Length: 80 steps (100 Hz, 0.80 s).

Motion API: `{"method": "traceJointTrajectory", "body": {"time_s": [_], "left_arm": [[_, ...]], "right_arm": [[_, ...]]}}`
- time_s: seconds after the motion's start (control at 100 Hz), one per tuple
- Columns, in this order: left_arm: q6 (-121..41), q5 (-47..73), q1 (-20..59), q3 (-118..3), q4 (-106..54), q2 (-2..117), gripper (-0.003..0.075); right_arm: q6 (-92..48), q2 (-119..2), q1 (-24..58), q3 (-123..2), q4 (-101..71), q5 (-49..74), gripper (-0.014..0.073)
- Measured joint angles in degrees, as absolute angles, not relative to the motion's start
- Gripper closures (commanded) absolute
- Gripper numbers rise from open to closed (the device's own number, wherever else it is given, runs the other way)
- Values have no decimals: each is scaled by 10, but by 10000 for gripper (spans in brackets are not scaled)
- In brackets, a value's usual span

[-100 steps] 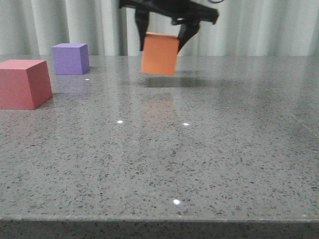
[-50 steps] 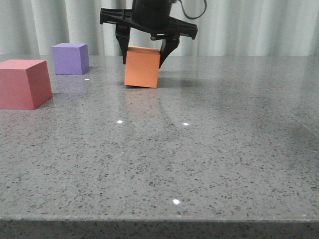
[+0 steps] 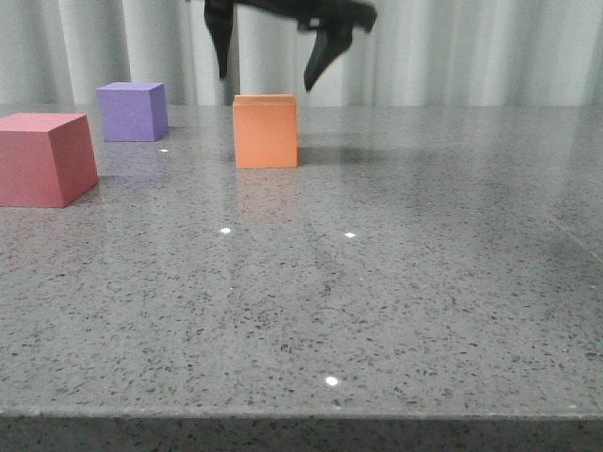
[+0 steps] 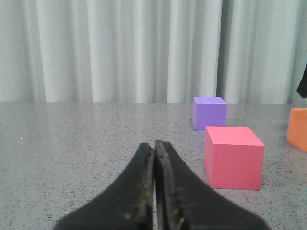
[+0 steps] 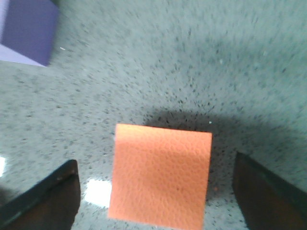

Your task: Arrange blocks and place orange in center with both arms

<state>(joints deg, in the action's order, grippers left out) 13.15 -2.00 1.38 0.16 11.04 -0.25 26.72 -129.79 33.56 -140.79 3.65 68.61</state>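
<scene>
Sitting flat on grey speckled table (image 3: pixel 396 301), orange cube (image 3: pixel 266 131) directly under right gripper (image 3: pixel 268 71), not touched by either finger. Right gripper hanging just above cube, fingers (image 3: pixel 222 42) spread wide, wider than cube, holding nothing. From right wrist view, orange cube (image 5: pixel 160 178) centred between the two dark fingertips (image 5: pixel 45 201), clear table showing on both sides of it, dark shadow just past its far edge. Red-pink cube (image 3: pixel 44 157) well off to left of right gripper and nearer to camera, resting on table, cut by frame edge. Purple cube (image 3: pixel 133 111) left of right gripper too, beyond red-pink cube, apart from it, flat on table; corner of it (image 5: pixel 26 31) visible in right wrist view, beyond orange cube. Left gripper (image 4: pixel 154 191) low over table, fingers pressed together, nothing between them. Ahead of left gripper and off to one side: red-pink cube (image 4: pixel 233 157) near, purple cube (image 4: pixel 209 112) beyond it, orange cube edge (image 4: pixel 298 129) farther aside. Pale pleated curtain (image 3: pixel 490 52) behind table, farthest back.
</scene>
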Motion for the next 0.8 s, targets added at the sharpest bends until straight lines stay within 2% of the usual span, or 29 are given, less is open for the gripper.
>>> {"method": "traceJointTrajectory", "body": {"time_s": [0.31,0.63,0.8], "left_arm": [[131,-20,14,2,110,-3,739],[131,-20,14,2,110,-3,739],[131,-20,14,2,110,-3,739]], "right_arm": [[170,-1192,285,-1416,37,707,-43],[92,-1128,186,-1416,42,722,-43],[61,-1092,143,-1373,48,722,-43]]}}
